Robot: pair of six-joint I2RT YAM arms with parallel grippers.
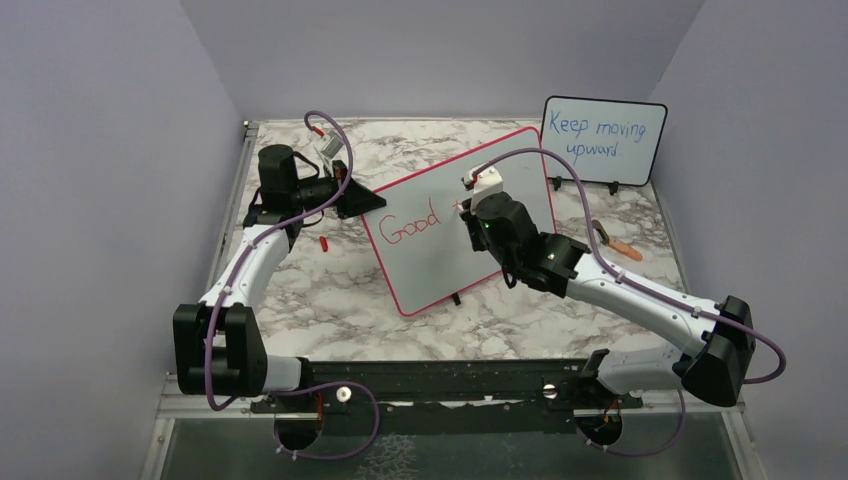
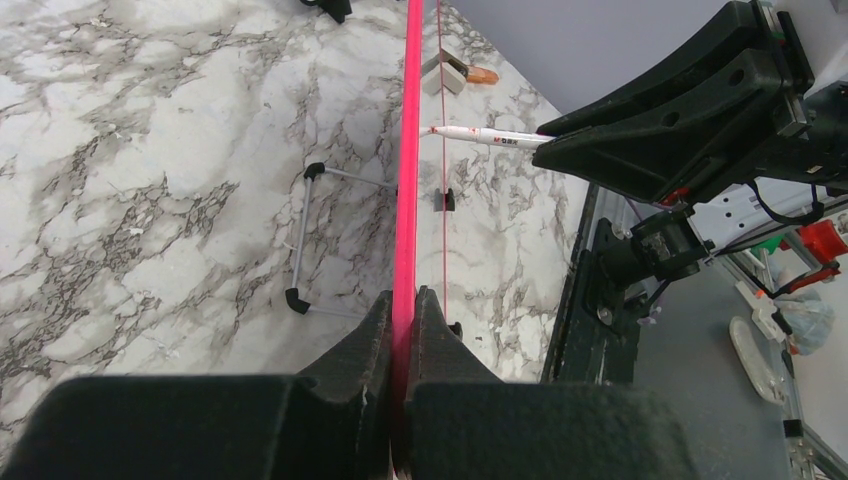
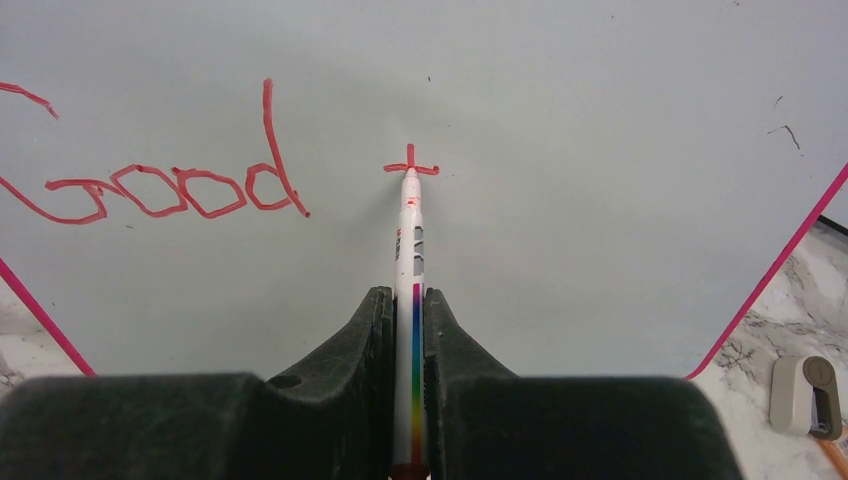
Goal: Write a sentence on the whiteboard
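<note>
Sitting at an angle on a marbled bench (image 1: 310,290), the whiteboard (image 1: 440,265) with its red-pink frame is in the middle, between the two arms; the left gripper (image 2: 404,300) is clenched on the board's left edge, pinching the frame between both fingers; the right gripper (image 3: 408,305) is clamped around a white marker (image 3: 409,230), whose tip touches the board face; the sentence (image 3: 170,185) reads only "Good" in red, then a small cross stroke at the marker tip; a smaller black-framed board (image 1: 603,140) with blue writing stands at the far right of the bench
</note>
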